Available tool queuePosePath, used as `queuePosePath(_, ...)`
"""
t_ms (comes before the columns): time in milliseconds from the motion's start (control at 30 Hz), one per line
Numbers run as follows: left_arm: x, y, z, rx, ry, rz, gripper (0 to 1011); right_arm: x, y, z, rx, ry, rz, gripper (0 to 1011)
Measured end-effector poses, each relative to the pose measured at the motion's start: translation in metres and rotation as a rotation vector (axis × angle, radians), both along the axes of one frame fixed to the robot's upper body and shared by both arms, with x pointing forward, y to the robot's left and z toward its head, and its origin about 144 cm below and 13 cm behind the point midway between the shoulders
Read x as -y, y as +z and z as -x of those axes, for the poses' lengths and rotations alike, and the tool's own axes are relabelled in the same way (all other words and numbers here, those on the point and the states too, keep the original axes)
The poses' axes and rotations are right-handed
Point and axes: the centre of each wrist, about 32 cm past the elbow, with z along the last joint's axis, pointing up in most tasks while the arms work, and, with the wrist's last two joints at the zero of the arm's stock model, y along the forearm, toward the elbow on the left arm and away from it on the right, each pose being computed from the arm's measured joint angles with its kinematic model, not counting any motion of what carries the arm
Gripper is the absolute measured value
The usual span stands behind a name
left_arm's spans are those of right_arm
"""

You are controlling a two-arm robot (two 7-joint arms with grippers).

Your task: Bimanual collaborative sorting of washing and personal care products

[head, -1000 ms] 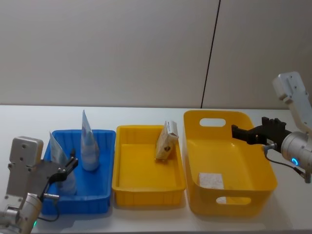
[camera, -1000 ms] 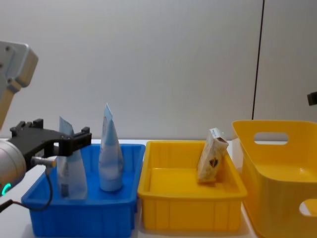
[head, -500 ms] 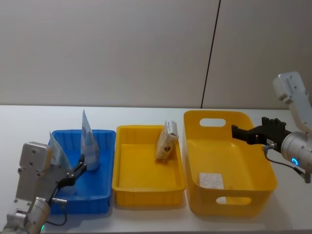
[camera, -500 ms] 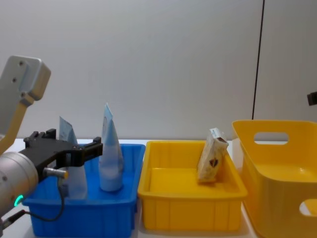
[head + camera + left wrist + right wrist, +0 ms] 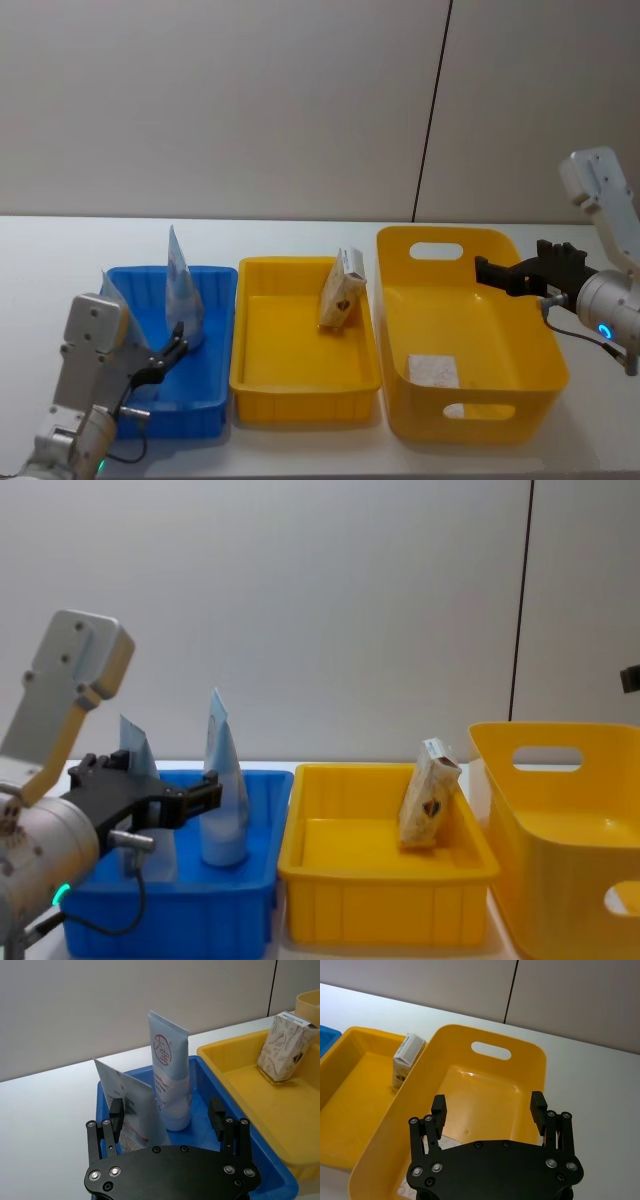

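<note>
1. Judging from how the left gripper [image 5: 166, 1111] is placed, the step in hand seems to be a grasp on the short pouch [image 5: 131, 1110], which stands upright in the blue bin [image 5: 180, 420].
2. To do it well, the gripper should first be centred on this pouch. In the left wrist view the pouch is between the two fingers but much closer to one of them, so a closing now could push it sideways.
3. The tall pouch [image 5: 169, 1075] stands just beside and a little behind the short one. The fingers should close low on the body of the short pouch only, so that the neighbour is not caught or tipped.
4. The pouches look soft, so I think a gentle, slow squeeze is safer than a hard one.
5. The left gripper has its jaws wide apart and holds nothing. One finger is right at the edge of the short pouch; I cannot tell if it touches.
6. The right gripper [image 5: 489, 1104] hovers above the large yellow basket [image 5: 480, 420], also spread wide and empty.
7. A white carton [image 5: 433, 370] lies flat on the floor of that basket, and a tan packet [image 5: 341, 288] leans against the wall of the middle yellow tray [image 5: 300, 385].
</note>
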Motion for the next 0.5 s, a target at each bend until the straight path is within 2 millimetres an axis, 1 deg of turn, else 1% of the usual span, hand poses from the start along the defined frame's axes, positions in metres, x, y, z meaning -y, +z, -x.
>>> queuePosePath(500,0.013,-0.004,-0.018,-0.005,0.003,-0.06,1001,0.0,0.0,0.0,0.0,0.0,0.0,1004)
